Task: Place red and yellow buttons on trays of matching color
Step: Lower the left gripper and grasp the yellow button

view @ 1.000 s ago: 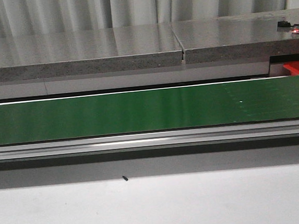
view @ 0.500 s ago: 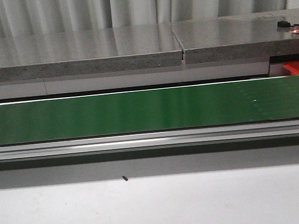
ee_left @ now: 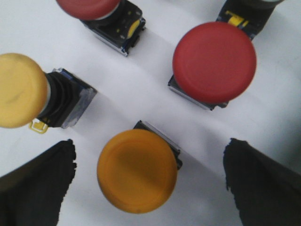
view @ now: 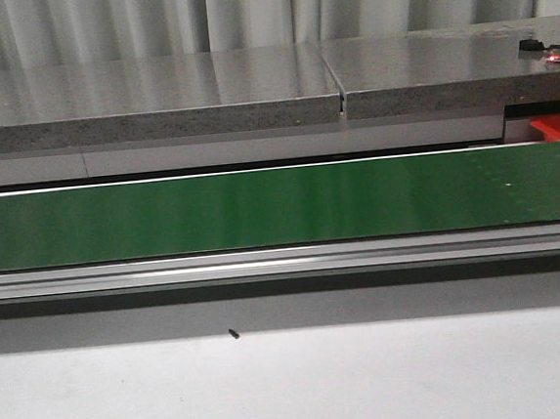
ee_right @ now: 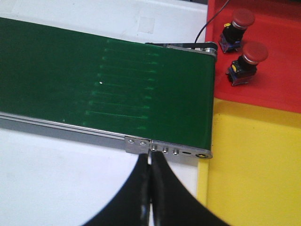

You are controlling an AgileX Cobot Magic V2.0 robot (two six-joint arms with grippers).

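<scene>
Left gripper [ee_left: 146, 188]: jaws spread wide, straddling an orange-yellow button [ee_left: 137, 170] standing cap-up on the white desk [ee_left: 141, 84], not yet touching it. Around it: a red button [ee_left: 214, 62] upright just beside, a pale yellow button [ee_left: 19, 90] standing upright, and a second red button [ee_left: 101, 12] at the frame's edge. Right gripper [ee_right: 149, 188]: jaws pressed together, empty, above the near rail of the green conveyor belt [ee_right: 94, 80] at its end. Red tray [ee_right: 277, 70] holds two red buttons [ee_right: 247, 61]; yellow tray [ee_right: 254, 165], next to it, holds none in view. Step judged: pick of the orange-yellow button; next move calls for descent and closing on its body. Room: neighbours stand close, so little sideways margin; the belt lies bare throughout.
</scene>
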